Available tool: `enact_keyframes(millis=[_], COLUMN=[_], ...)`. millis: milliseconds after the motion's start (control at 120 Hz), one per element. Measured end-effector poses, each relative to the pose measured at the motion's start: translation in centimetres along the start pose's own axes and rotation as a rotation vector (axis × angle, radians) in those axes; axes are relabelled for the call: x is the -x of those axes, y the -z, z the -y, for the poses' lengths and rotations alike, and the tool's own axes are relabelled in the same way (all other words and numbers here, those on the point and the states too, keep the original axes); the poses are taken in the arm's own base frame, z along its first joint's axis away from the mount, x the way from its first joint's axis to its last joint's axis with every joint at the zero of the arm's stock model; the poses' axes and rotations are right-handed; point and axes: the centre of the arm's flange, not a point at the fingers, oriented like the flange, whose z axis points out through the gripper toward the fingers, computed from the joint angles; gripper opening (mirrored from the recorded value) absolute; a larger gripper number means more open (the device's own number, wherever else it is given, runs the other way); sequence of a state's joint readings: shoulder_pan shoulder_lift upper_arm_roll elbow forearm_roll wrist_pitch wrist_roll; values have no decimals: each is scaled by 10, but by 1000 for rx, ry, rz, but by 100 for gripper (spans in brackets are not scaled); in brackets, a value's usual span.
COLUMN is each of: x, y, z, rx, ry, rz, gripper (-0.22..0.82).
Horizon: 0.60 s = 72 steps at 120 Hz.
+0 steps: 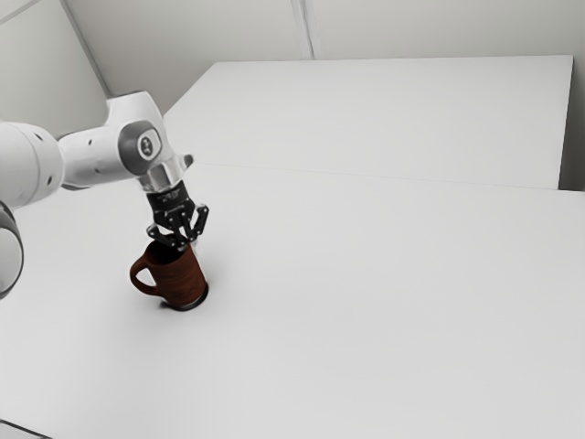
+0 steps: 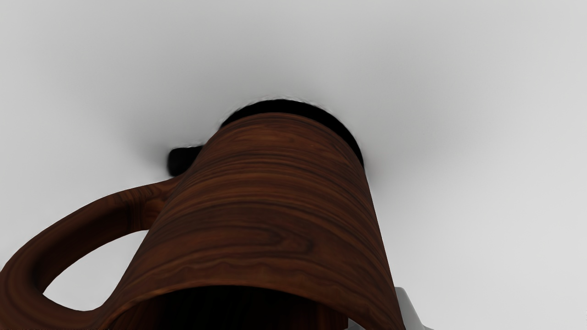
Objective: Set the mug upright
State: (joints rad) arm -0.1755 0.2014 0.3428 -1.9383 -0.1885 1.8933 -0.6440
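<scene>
Standing roughly upright, the brown wood-grained cylindrical mug (image 1: 184, 279) is on the near part of the smooth white tabletop (image 1: 366, 320), toward the exterior view's left, with its open mouth facing up. Whether its base rests fully flat cannot be told. Its rounded brown handle (image 1: 139, 277) points to the exterior view's left, and in the wrist view it sits on the side of the mug away from the visible light-grey fingertip (image 2: 408, 311) on the outside of the wall. A black shadow (image 2: 293, 106) curves along the foot of the mug, with a smaller dark patch (image 2: 183, 160) near the lower end of the handle.

Right above the mouth is the black two-finger gripper (image 1: 189, 241), tilted, its jaws clamped on the mug's wall at the rim: one finger reaches inside the mouth, the other presses from outside, opposite the handle. Behind it, the white-and-grey robot arm (image 1: 96, 157) comes in from the exterior view's left and bends down to the mug.

Farther out, a thin seam crosses the white surface, and beyond its far edge rises a pale grey wall (image 1: 411, 27) with a vertical strip (image 1: 305, 27).
</scene>
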Motion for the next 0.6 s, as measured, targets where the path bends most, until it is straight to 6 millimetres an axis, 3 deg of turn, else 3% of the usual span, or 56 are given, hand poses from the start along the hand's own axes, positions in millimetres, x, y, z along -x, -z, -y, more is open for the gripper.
enact_keyframes(millis=[433, 600], x=[-3, -3], y=[-16, -11], z=[-4, -4], rx=[4, 16], ry=[136, 156], rz=[-1, -8], gripper=[-17, 20])
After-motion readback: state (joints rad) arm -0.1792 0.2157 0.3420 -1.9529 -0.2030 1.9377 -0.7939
